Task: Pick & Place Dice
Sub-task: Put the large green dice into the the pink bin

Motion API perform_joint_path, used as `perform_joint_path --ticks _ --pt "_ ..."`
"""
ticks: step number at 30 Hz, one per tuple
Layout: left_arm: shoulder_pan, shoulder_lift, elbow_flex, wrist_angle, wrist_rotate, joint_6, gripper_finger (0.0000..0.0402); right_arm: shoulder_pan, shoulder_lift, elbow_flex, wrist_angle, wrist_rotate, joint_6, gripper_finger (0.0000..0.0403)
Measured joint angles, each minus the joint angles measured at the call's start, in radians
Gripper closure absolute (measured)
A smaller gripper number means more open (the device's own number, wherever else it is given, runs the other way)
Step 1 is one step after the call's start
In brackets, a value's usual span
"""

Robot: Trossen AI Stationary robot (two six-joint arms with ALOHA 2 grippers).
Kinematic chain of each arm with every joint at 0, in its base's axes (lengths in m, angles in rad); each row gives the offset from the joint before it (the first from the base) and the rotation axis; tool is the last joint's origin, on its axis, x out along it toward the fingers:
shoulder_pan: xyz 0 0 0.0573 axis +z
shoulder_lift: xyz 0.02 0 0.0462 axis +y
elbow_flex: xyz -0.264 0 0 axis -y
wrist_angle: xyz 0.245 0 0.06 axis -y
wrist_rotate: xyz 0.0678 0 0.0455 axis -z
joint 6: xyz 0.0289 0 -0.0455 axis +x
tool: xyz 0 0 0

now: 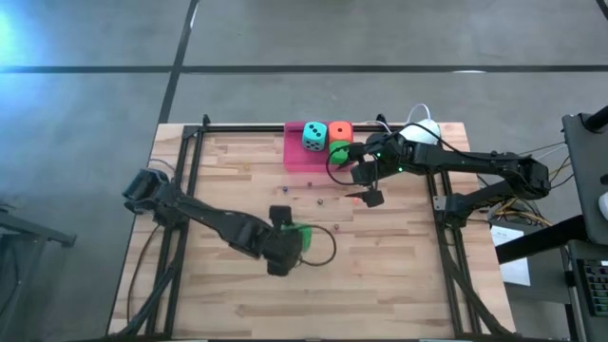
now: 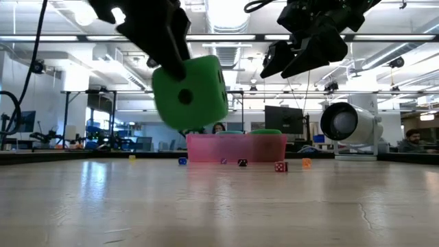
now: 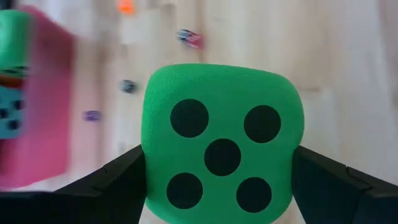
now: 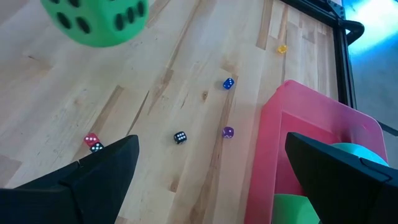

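While the left gripper (image 1: 293, 239) hangs above the near middle of the pale wooden table (image 1: 228, 294), its dark fingers (image 3: 118, 180) pinch a bright green soft foam die (image 3: 221, 143) clear of the surface, five pips facing its wrist camera. At the far edge a pink rectangular tray (image 1: 296, 157) holds the teal die (image 1: 314, 136), the orange die (image 1: 340, 131) and the second green die (image 1: 339, 149). The right gripper (image 1: 368, 186) hovers just near of the tray, fingers spread and empty, above scattered tiny coloured dice (image 4: 180, 137)
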Motion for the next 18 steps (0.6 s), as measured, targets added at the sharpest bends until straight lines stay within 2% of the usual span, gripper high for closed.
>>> perform_joint_path --ticks 4,9,18 --pt "0.032 -0.047 0.000 -0.004 -0.046 0.000 0.0078 0.000 0.000 0.000 0.000 0.000 -0.001 0.0003" --pt "0.089 -0.101 0.001 -0.004 -0.050 0.036 0.0082 0.000 0.000 0.000 0.000 0.000 -0.001 0.0003" --pt "0.263 -0.147 0.001 -0.003 -0.038 0.159 0.0083 0.000 0.000 0.000 0.000 0.000 -0.001 0.0003"
